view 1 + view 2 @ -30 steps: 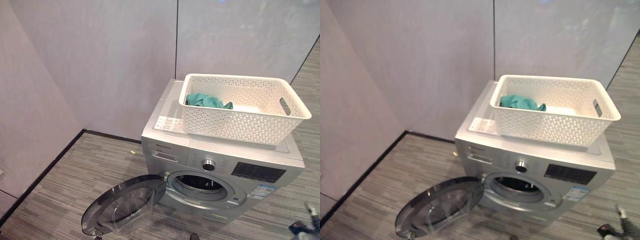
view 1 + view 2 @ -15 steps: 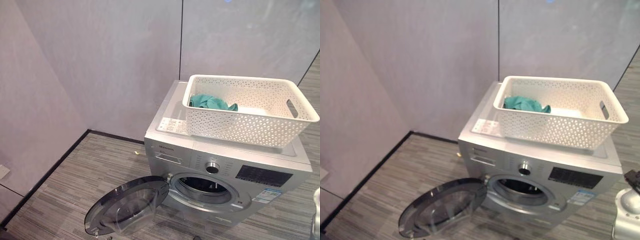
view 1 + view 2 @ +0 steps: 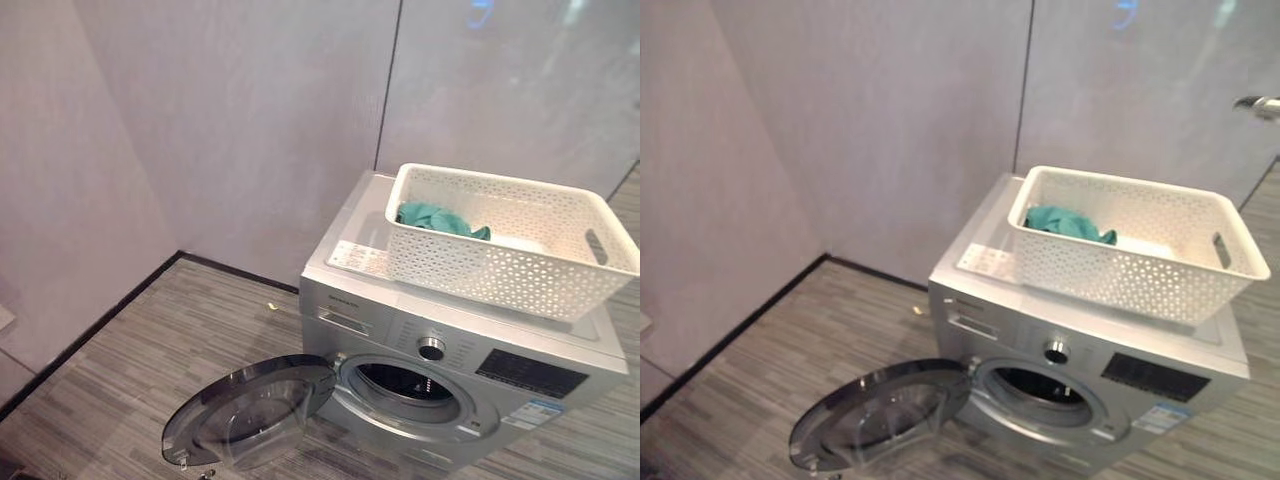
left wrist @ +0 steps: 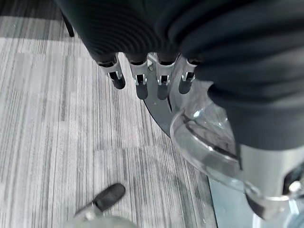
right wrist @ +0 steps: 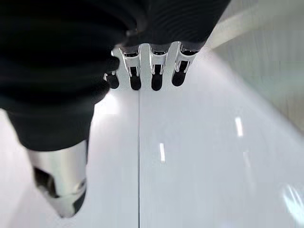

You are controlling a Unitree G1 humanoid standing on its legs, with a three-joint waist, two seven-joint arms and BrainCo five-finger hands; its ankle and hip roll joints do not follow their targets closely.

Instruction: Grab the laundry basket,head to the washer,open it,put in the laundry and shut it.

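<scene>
Since a second ago our head camera has swung, so the whole scene sits lower and further right, and our right hand [image 3: 1258, 103] has risen from the lower corner to the upper right edge of the right eye view.

We have the laundry basket [image 3: 520, 240] set on top of the washer [image 3: 440, 350], and the washer door [image 3: 248, 412] hangs wide open over the floor [image 3: 130, 350], so carrying and opening look done. The teal laundry [image 3: 440, 217] lies in the basket's back corner, not yet in the drum (loading and shutting are left).

Our left hand [image 4: 142, 71] hovers beside the door's glass, fingers relaxed, holding nothing. Our right hand's fingers [image 5: 142, 71] are likewise released, facing the pale wall.
</scene>
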